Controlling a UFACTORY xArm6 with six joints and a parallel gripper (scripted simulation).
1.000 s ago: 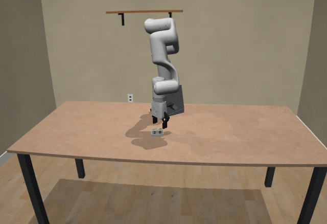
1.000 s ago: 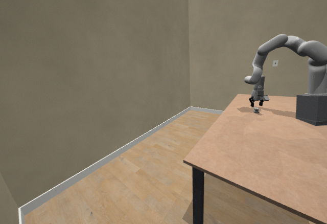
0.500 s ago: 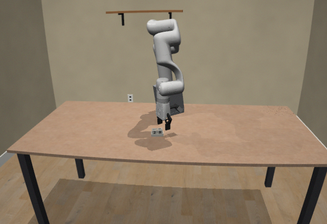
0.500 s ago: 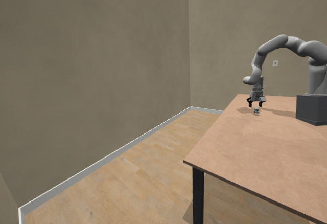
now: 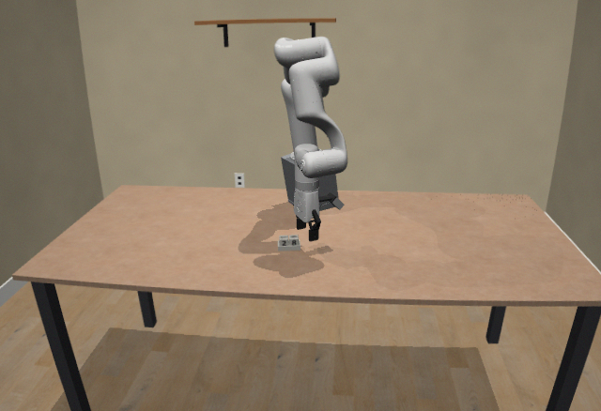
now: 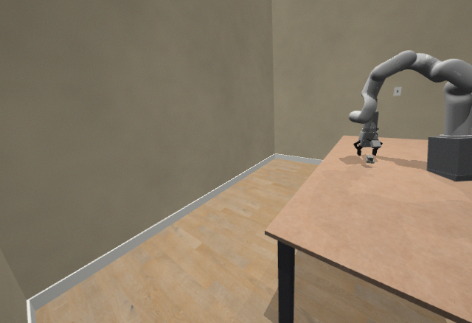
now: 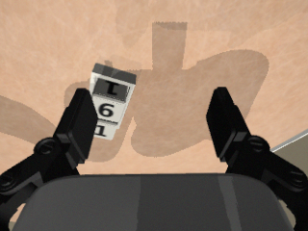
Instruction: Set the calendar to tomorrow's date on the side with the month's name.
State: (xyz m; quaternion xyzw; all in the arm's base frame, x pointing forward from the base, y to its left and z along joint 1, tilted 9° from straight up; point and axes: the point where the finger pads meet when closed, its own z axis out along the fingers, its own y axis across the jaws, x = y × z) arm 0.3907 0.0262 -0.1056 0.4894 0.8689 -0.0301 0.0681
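The calendar's left cube [image 5: 284, 242] shows an upright 2 and its right cube [image 5: 294, 242] shows 8. Both stand side by side in the pale tray [image 5: 289, 248], which lies flat on the table. From above, one cube [image 7: 106, 110] has a 6 on its top face and a 1 on a shaded side face. The other cube [image 7: 101, 131] has a 1 on top and is partly hidden by a finger. My gripper [image 5: 307, 233] [image 6: 366, 153] [image 7: 151, 102] is wide open and empty. It hangs above the table, to the right of the calendar in the top view.
The table [image 5: 437, 261] [image 6: 380, 212] carries the arm's dark base [image 5: 327, 186] [image 6: 445, 159] behind the calendar. A shelf [image 5: 265, 22] is mounted on the back wall. Arm shadows fall around the tray.
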